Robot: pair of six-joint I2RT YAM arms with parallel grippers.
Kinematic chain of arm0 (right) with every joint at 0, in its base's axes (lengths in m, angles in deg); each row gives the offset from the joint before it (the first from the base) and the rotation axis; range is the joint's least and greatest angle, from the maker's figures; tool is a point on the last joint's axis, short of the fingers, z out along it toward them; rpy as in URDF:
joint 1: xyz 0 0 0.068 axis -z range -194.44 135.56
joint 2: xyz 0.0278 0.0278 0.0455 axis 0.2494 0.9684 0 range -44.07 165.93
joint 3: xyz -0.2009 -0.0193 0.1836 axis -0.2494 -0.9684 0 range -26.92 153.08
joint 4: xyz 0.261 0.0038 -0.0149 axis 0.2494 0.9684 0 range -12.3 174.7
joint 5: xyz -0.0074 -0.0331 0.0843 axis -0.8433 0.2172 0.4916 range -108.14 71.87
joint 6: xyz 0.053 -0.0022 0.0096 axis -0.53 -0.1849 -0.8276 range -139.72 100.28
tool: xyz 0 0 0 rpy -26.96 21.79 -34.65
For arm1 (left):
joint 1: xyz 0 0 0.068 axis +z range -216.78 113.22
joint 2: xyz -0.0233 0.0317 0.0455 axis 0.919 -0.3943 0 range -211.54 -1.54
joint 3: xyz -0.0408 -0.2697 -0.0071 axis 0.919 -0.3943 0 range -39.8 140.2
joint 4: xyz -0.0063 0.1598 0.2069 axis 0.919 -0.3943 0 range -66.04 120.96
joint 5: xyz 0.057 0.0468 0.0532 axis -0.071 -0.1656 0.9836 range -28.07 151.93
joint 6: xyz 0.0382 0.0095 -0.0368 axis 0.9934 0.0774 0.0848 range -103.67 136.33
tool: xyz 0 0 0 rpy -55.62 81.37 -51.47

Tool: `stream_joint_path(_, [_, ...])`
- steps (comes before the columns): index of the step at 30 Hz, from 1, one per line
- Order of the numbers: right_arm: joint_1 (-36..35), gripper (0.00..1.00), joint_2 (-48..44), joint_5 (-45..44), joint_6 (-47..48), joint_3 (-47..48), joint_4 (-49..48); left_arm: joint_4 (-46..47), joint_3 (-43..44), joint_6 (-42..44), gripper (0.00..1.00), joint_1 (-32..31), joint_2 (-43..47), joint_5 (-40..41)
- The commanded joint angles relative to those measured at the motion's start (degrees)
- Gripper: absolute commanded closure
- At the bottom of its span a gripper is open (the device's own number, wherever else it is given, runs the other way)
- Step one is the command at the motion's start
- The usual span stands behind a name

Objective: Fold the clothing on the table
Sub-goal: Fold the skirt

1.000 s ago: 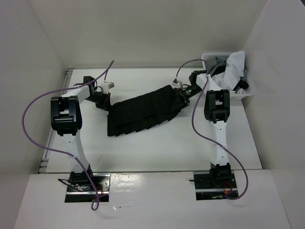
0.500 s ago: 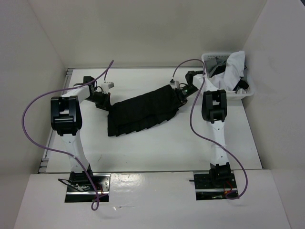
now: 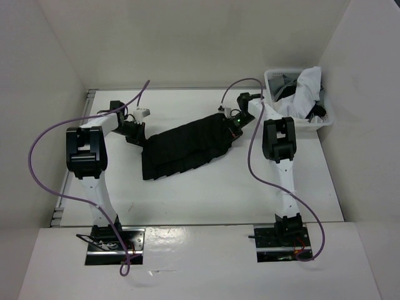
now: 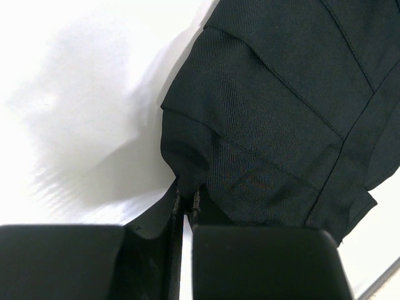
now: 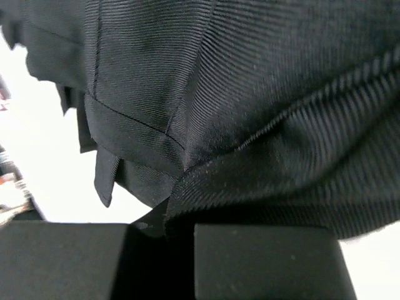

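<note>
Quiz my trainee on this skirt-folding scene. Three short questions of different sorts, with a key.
1. True or false: the left gripper is open and clear of the black skirt.
2. Multiple choice: where on the table does the white basket stand, seen from the arms' bases?
A. near-left corner
B. far-right corner
C. the middle
3. Short answer: what is the right gripper shut on?

Key
1. False: it is shut on a corner of the skirt.
2. B
3. The black skirt, pinched at its edge.
</note>
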Motion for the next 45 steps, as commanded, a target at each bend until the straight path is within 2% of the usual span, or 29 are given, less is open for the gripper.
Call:
stream_joint_path(1, [-0.99, 1.00, -5.83, -16.77, -1.66, -3.13, -8.29, -1.56, -1.87, -1.44, 0.99, -0.97, 1.12, 1.02])
stream_joint_path(3, [-0.99, 1.00, -9.94, -23.87, -2.45, -4.80, -9.78, -1.04, -1.87, -1.97, 0.99, -0.97, 1.12, 0.50])
stream_joint_path(8, [-2.21, 1.00, -15.68, -34.89, -4.04, -5.86, -11.02, -1.03, 1.72, -4.70, 0.99, -0.97, -0.46, -0.11])
stream_joint_path(15, [-11.86, 1.00, -20.60, -50.09, -4.57, -5.86, -9.44, -2.79, 9.54, -9.08, 0.99, -3.87, -4.59, -2.14])
stream_joint_path(17, [-14.16, 1.00, -21.13, -51.86, -5.10, -5.86, -9.44, -2.79, 10.60, -9.79, 0.99, -4.58, -4.60, -3.01])
stream_joint_path(22, [-21.11, 1.00, -21.66, -53.01, -5.62, -2.71, -5.50, -2.79, 11.22, -11.90, 0.99, -7.30, -5.73, -4.69])
stream_joint_path(31, [-27.17, 1.00, -17.53, -42.99, -6.24, 7.76, 0.06, -0.59, 5.69, -12.96, 0.99, -7.92, -8.11, -9.69])
stream_joint_path(38, [-30.26, 1.00, -15.86, -41.85, -6.24, 7.16, 0.58, -0.51, 3.22, -10.42, 1.00, -6.77, -11.71, -23.04])
stream_joint_path(45, [-33.50, 1.00, -15.86, -44.31, -6.24, 3.29, 0.58, -2.44, 3.75, -8.57, 1.00, -4.32, -15.76, -29.12])
